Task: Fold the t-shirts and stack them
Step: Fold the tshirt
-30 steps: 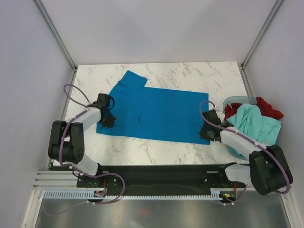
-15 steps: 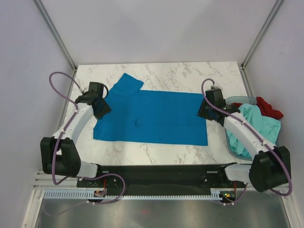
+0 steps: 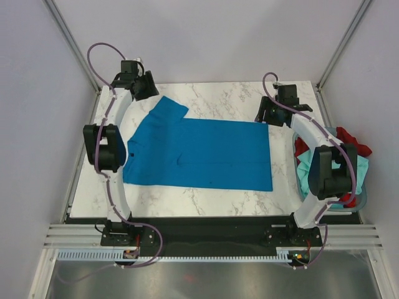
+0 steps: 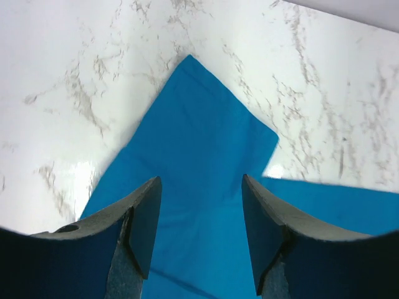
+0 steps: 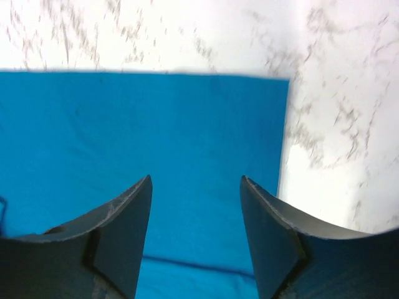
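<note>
Left gripper (image 4: 199, 187) and right gripper (image 5: 195, 182) have released the vivid blue fabric t-shirt (image 3: 206, 156), jaws wide, empty; it lies flat for folding.

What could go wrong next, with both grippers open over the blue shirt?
The sleeve juts from the far left corner of the blue shirt, so the next fold may leave it sticking out. The right arm hangs over the basket; swinging back, it could drag the mint shirt out.
</note>
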Robot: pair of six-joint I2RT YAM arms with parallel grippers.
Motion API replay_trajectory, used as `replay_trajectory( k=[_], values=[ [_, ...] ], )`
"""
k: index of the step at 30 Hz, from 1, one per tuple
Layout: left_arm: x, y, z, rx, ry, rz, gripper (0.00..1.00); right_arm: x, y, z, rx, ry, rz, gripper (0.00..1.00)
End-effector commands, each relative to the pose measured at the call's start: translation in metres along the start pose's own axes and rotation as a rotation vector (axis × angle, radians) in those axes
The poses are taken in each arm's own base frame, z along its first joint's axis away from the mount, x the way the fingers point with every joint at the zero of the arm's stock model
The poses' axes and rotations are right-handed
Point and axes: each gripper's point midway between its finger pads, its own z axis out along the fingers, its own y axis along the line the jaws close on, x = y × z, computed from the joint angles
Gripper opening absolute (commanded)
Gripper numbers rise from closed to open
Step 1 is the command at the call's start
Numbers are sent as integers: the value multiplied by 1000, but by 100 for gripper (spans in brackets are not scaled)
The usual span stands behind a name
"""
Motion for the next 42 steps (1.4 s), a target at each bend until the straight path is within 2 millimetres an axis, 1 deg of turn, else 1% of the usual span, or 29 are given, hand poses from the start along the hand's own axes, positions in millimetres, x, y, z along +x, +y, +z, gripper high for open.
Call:
replay_trajectory(
  k=[1, 2, 3, 5, 6, 7, 8, 9, 10, 11, 12, 13, 15, 17, 19, 20, 23, 24, 26, 27, 28, 32, 35, 38, 42],
  values=[
    [-16, 0, 33, 73, -13, 123, 62, -44, -18, 9, -10, -71, -18, 65],
    [-17, 3, 43, 75, -11, 121, 62, -48, -22, 13, -10, -73, -14, 61],
    [-17, 7, 61, 77, -8, 112, 62, -54, -28, 22, -4, -72, -7, 51],
    [-20, 15, 75, 83, -11, 101, 63, -56, -30, 32, -11, -59, -19, 47],
    [-16, 20, 91, 79, -6, 98, 63, -63, -26, 34, -27, -68, -27, 46],
    [-16, 23, 97, 74, -8, 98, 63, -57, -29, 45, -26, -41, -26, 47],
    [-15, 26, 103, 72, -7, 102, 63, -61, -43, 46, -12, -46, -13, 47],
    [-22, 23, 105, 81, -25, 109, 63, -61, -44, 50, -15, -41, -13, 47],
    [-10, 27, 118, 86, 0, 112, 63, -55, -46, 57, -20, -19, -12, 47],
    [-8, 26, 123, 98, 2, 117, 63, -53, -47, 61, -21, -11, -21, 48],
    [-12, 26, 124, 101, -10, 122, 63, -48, -50, 68, -18, 5, -23, 48],
    [-3, 30, 133, 97, 7, 122, 63, -46, -52, 70, -13, 10, -25, 49],
    [-1, 32, 139, 97, 5, 133, 63, -40, -57, 78, -8, 31, -26, 49],
    [8, 38, 149, 88, 20, 136, 63, -35, -56, 83, -22, 46, -27, 50],
    [15, 39, 154, 96, 34, 132, 62, -28, -55, 87, -38, 68, -27, 51],
    [18, 33, 156, 136, 41, 134, 62, -26, -55, 88, -43, 71, -29, 52],
    [19, 29, 156, 161, 44, 139, 61, -21, -58, 94, -38, 82, -43, 52],
    [18, 28, 156, 166, 42, 141, 58, -20, -59, 99, -40, 90, -46, 52],
    [21, 23, 155, 194, 49, 144, 51, -14, -62, 103, -36, 108, -58, 52],
    [21, 22, 154, 203, 50, 153, 42, -12, -65, 103, -26, 117, -62, 52],
    [21, 21, 154, 206, 49, 159, 40, -10, -66, 102, -24, 124, -68, 52],
    [22, 14, 153, 236, 51, 181, 39, -6, -66, 99, -43, 134, -111, 52],
    [23, 14, 153, 239, 54, 186, 38, -5, -68, 99, -41, 142, -122, 52],
    [24, 12, 152, 253, 56, 189, 37, -4, -65, 102, -66, 149, -130, 51],
    [23, 14, 153, 246, 54, 186, 29, 4, -67, 108, -78, 183, -128, 50]
  ],
)
